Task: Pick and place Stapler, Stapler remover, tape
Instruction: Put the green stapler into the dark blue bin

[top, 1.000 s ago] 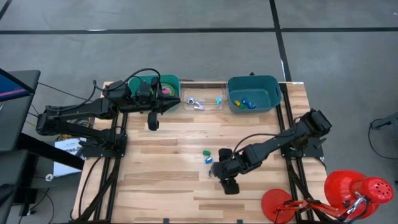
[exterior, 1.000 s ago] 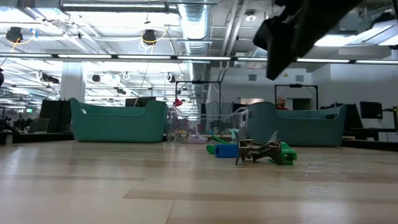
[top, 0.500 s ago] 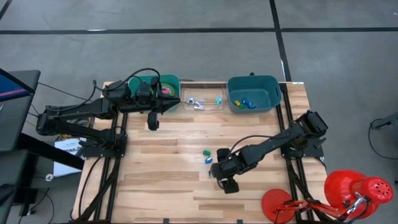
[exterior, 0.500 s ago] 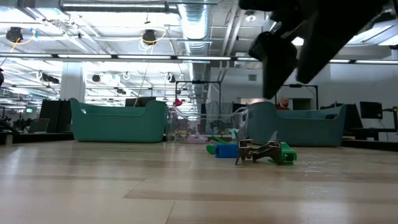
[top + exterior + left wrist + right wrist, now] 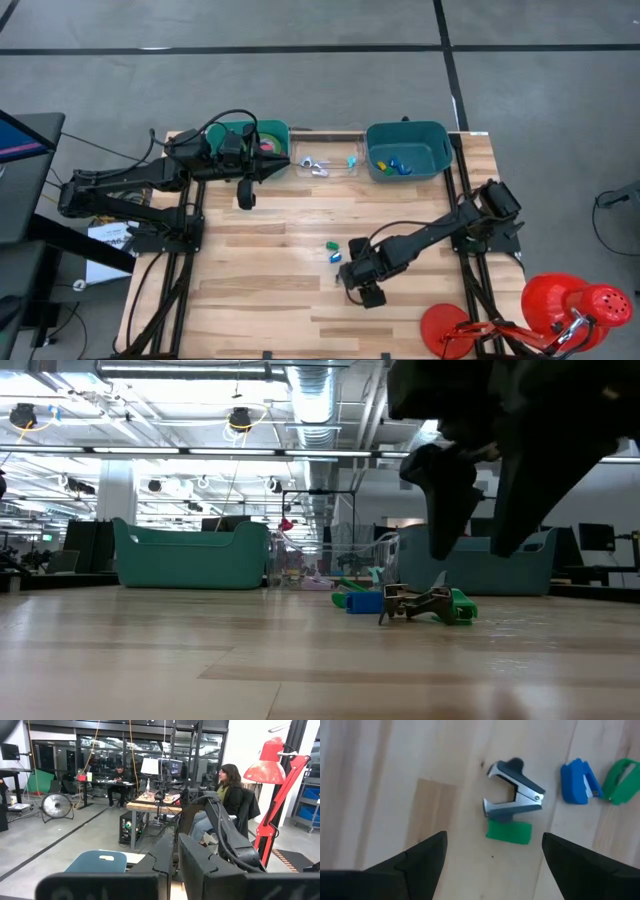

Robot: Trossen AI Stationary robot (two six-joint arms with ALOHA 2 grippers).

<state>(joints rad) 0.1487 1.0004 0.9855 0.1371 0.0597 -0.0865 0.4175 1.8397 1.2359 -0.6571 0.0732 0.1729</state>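
The right gripper (image 5: 492,852) is held wide open and empty just above the staple remover (image 5: 514,790), beside the blue stapler (image 5: 576,781). The remover is judged light, stiff, slippery (best pinched across its metal sides).

Three bins (image 5: 408,150) line the counter (image 5: 270,250) far edge, while the staple remover (image 5: 514,787) lies mid-counter beside two small staplers (image 5: 576,782), under the right end effector (image 5: 352,279)

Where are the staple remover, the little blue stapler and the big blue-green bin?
staple remover (image 5: 514,795): right wrist view, on its metal claw.
blue stapler (image 5: 575,782): right wrist view, middle of its top.
blue-green bin (image 5: 408,131): high view, on its far rim.
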